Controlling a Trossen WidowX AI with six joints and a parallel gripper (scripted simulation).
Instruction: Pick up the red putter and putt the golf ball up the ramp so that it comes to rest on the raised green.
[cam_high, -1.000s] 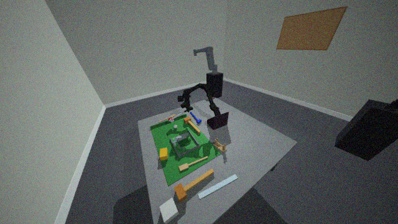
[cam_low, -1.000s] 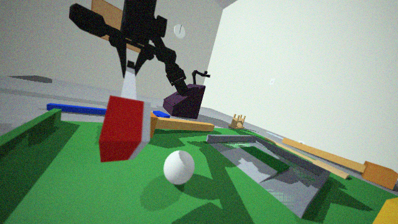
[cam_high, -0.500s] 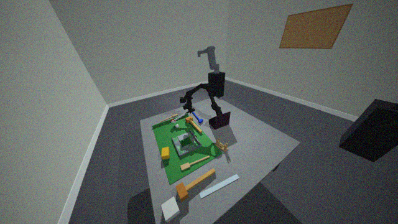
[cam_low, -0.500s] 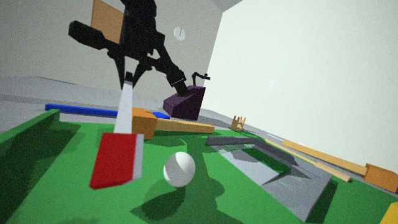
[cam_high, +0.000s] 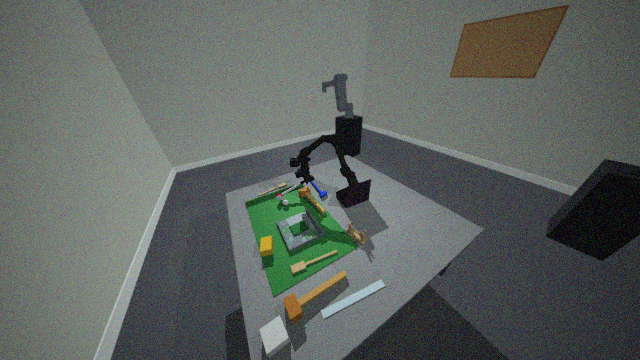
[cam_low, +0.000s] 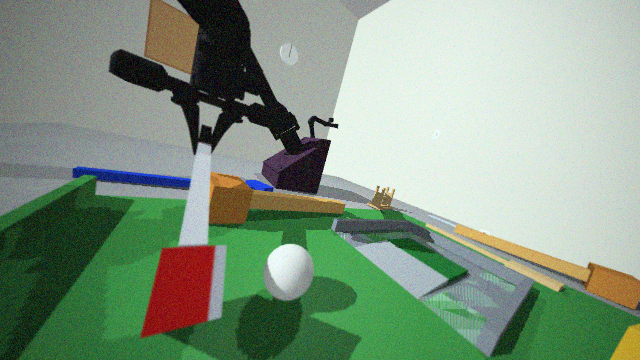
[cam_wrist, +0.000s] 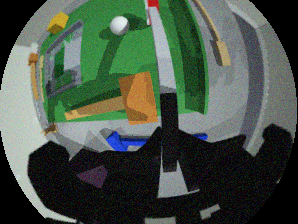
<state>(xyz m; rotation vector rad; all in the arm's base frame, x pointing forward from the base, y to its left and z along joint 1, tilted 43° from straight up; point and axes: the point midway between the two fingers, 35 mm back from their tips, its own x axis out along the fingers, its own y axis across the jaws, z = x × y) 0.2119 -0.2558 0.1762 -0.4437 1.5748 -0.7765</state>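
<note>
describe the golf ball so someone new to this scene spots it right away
Find the green mat on the grey table, then the grey ramp near its middle. The golf ball lies on the mat beside the ramp's low end, next to the red putter head held by the gripper. It is the only white sphere there.
</note>
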